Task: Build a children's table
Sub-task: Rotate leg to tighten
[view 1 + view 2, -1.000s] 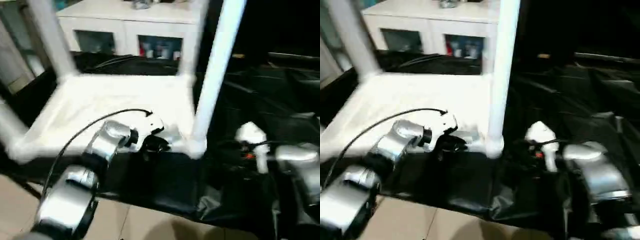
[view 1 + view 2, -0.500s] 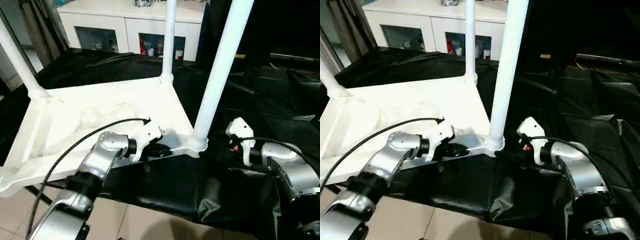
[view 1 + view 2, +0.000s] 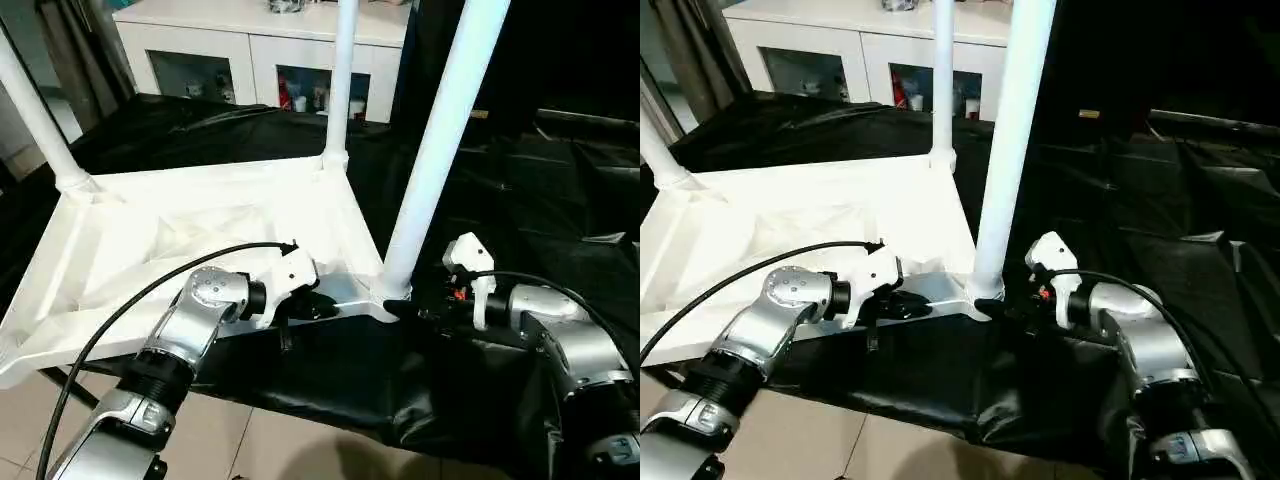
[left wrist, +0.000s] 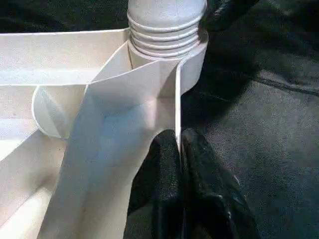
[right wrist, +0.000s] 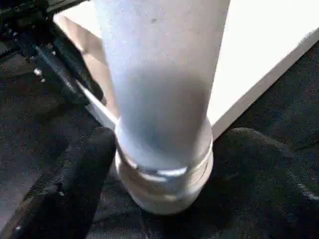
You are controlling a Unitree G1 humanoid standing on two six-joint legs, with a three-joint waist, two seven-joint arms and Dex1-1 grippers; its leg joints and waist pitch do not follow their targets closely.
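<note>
While left end effector (image 4: 180, 149) pinches tabletop (image 3: 200, 230) rim

Head stereo pair looks forward and down from above and behind both grippers, a little apart sideways, sharing the tabletop (image 3: 200, 230), near leg (image 3: 440, 150) and black cloth (image 3: 1160, 200). Left wrist camera sits close behind the left gripper (image 4: 180, 149), facing the corner socket (image 4: 167, 30). Right wrist camera looks close-up past the right gripper (image 5: 159, 164) at that same leg base, with the left gripper beyond.
</note>
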